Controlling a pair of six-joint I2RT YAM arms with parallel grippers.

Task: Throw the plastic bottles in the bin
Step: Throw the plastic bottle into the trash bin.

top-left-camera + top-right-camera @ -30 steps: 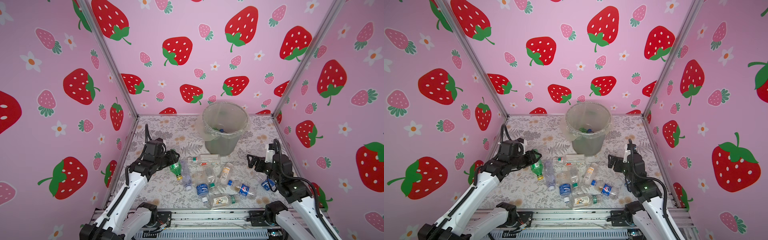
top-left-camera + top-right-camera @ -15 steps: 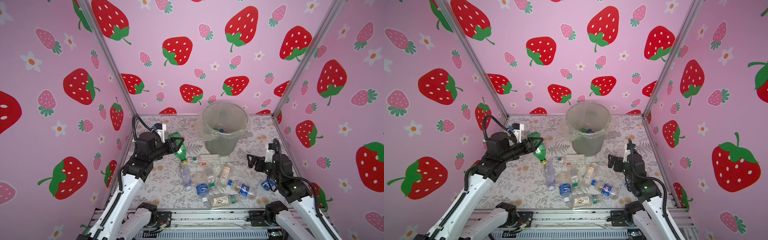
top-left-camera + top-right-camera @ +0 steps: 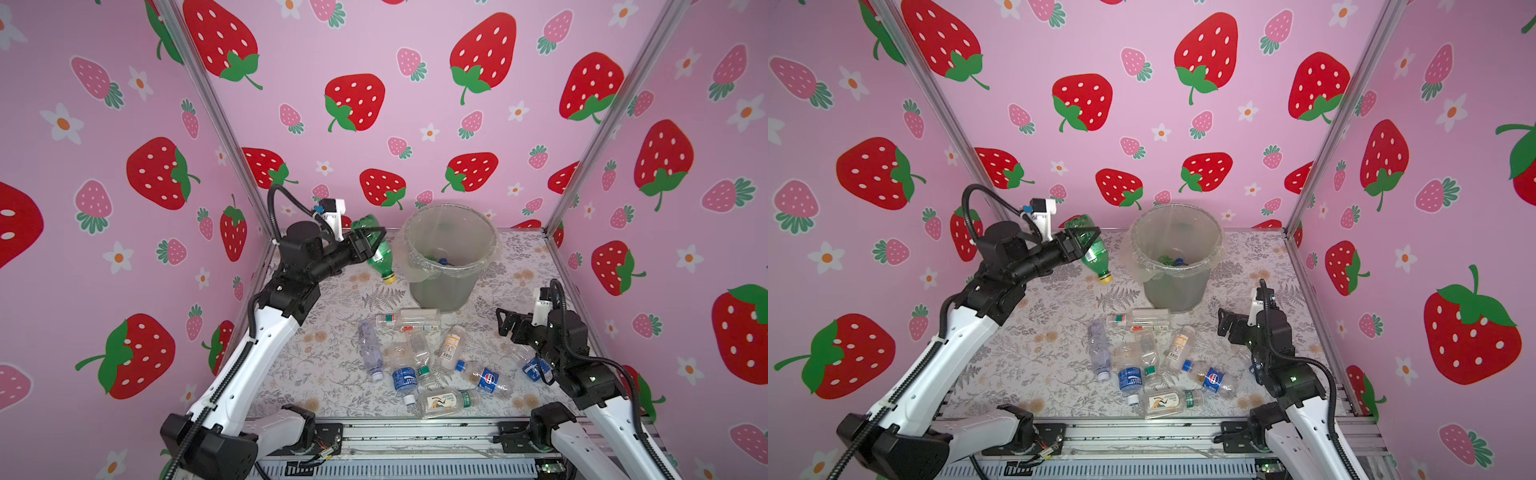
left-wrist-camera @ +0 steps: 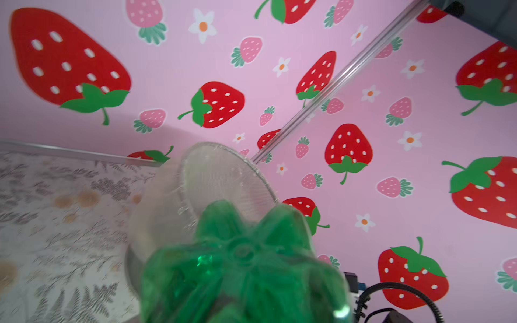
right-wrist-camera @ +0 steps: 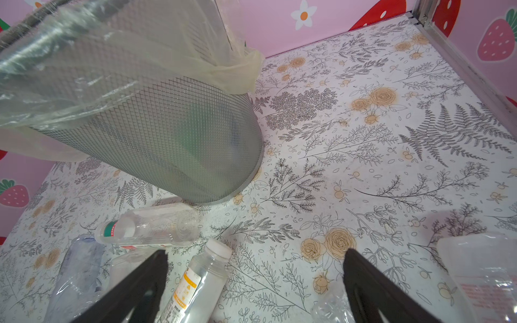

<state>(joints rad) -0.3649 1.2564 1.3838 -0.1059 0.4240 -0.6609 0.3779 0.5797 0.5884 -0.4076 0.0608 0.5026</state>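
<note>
My left gripper is shut on a green bottle and holds it in the air just left of the bin, yellow cap pointing down. In the left wrist view the green bottle hides the fingers, with the bin's rim beyond it. The grey mesh bin, lined with a clear bag, has some bottles inside. Several plastic bottles lie on the floor in front of it, among them an orange-labelled bottle. My right gripper hangs open and empty low over the floor, right of that pile.
Pink strawberry walls with metal corner posts close in three sides. A metal rail runs along the front. A blue-labelled bottle lies under the right arm. A clear bottle rests against the bin's foot.
The left arm has lifted the green bottle off the floor and carried it up and back toward the bin. The right arm has not moved.
</note>
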